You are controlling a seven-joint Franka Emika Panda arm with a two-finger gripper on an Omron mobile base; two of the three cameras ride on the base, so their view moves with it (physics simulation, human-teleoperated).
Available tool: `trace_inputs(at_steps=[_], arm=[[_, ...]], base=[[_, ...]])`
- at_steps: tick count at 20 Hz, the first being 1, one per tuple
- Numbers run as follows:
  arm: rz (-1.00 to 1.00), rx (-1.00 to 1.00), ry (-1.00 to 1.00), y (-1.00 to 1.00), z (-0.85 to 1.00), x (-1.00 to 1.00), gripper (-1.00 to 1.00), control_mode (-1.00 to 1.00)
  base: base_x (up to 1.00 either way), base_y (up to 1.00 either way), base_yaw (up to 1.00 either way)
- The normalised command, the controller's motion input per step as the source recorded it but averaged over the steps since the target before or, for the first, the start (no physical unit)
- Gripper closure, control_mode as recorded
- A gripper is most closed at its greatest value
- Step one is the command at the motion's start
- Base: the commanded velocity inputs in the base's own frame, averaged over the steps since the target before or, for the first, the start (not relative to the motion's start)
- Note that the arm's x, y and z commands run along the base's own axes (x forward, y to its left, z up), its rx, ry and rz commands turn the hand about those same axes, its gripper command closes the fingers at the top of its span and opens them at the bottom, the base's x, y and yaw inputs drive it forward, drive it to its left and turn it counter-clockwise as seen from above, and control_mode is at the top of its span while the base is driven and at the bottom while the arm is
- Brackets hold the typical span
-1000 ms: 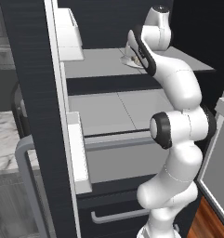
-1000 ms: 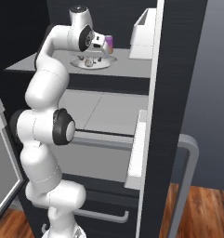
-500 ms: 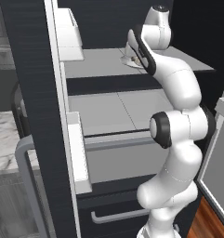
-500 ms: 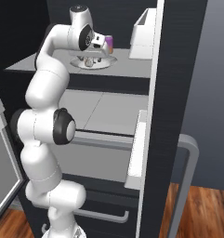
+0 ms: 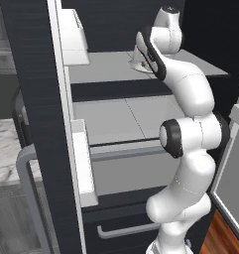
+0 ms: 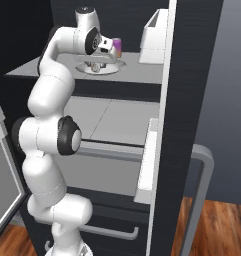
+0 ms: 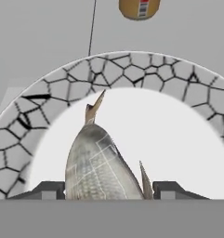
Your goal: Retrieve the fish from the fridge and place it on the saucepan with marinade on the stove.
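The fish [image 7: 99,162], pale grey and scaled with its tail pointing away, lies in a round dish with a cracked-stone rim [image 7: 132,69] on the top shelf of the open fridge [image 5: 31,99]. My gripper [image 7: 108,190] is down over the dish with one dark fingertip close on each side of the fish, still open. From the base, the gripper [image 6: 95,64] reaches onto the shelf above the dish [image 6: 114,68], and the hand [image 5: 141,59] hangs over the same spot. The saucepan and stove are out of view.
A small pink-and-yellow cylinder [image 6: 116,46] stands just behind the dish, seen as a brown can [image 7: 139,7] in the hand view. A white bin is fixed to the inside of the open door. Lower grey shelves [image 5: 126,116] and a drawer [image 5: 126,228] lie below.
The fingers have narrowed in toward the fish. The arm and the dish have stayed in place.
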Motion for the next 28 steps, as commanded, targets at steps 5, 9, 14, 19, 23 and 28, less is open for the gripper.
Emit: trace_inputs(at_steps=[5,9,14,19,23,28], arm=[[0.0,0.0,0.0,0.0,-0.31,0.0,1.0,-1.0],[0.0,0.0,0.0,0.0,-0.07,0.0,1.0,-1.0],[0.0,0.0,-0.11,-0.02,0.04,-0.11,1.0,-1.0],[0.0,0.0,-0.23,0.0,0.1,-0.43,1.0,-1.0],[0.0,0.0,-0.21,0.0,0.01,-0.59,1.0,-1.0],[0.0,0.0,-0.22,0.0,0.0,-0.66,1.0,-1.0]], base=[[0.0,0.0,0.0],[0.0,0.0,0.0],[0.0,0.0,0.0],[0.0,0.0,0.0],[0.0,0.0,0.0],[0.0,0.0,0.0]])
